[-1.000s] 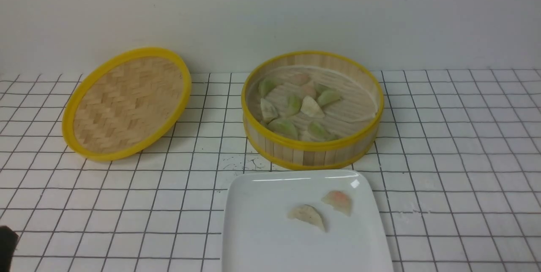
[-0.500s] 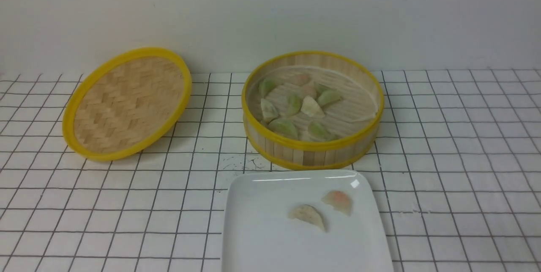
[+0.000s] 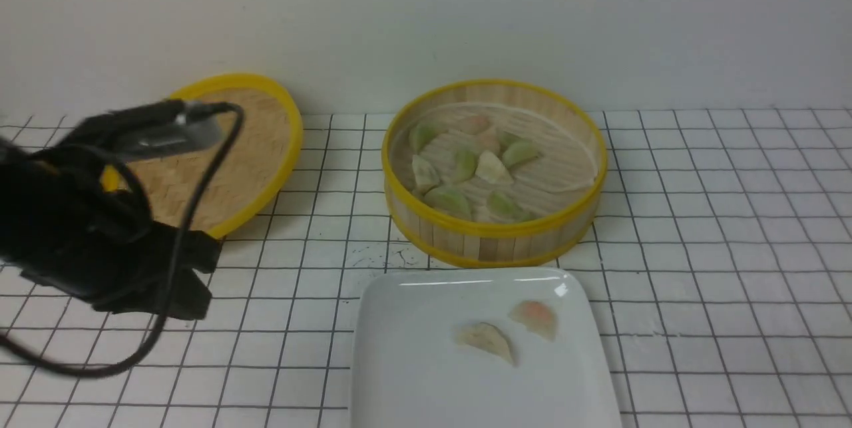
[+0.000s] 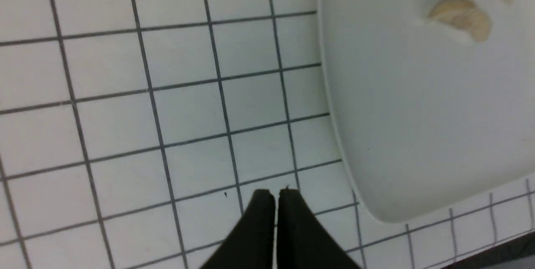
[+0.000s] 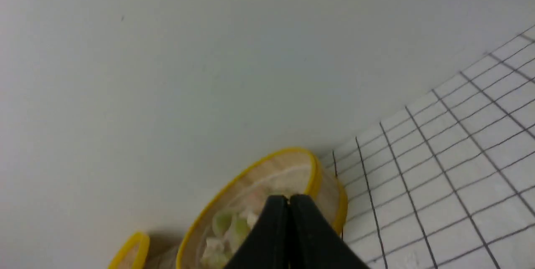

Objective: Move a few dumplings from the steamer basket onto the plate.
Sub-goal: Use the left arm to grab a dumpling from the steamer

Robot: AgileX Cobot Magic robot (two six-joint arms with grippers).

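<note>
The steamer basket [image 3: 492, 235] stands at the back centre with several pale green and beige dumplings [image 3: 492, 167] in it. The white square plate [image 3: 426, 375] lies in front of it and bears two dumplings, a beige one [image 3: 486, 340] and a pinkish one [image 3: 534, 316]. My left arm [image 3: 100, 228] is a blurred dark mass over the table, left of the plate. In the left wrist view my left gripper [image 4: 275, 195] is shut and empty above the tiles beside the plate [image 4: 418, 126]. My right gripper [image 5: 288, 198] is shut and empty, with the basket [image 5: 317, 177] beyond it; it is out of the front view.
The flat woven yellow-rimmed lid [image 3: 259, 148] leans against the back wall at the left, partly behind my left arm and its cable [image 3: 200, 175]. The gridded white tabletop [image 3: 719, 248] stretches to the right of basket and plate.
My left arm has swung into the front view from the left and now covers part of the lid. Basket, plate and dumplings have not moved.
</note>
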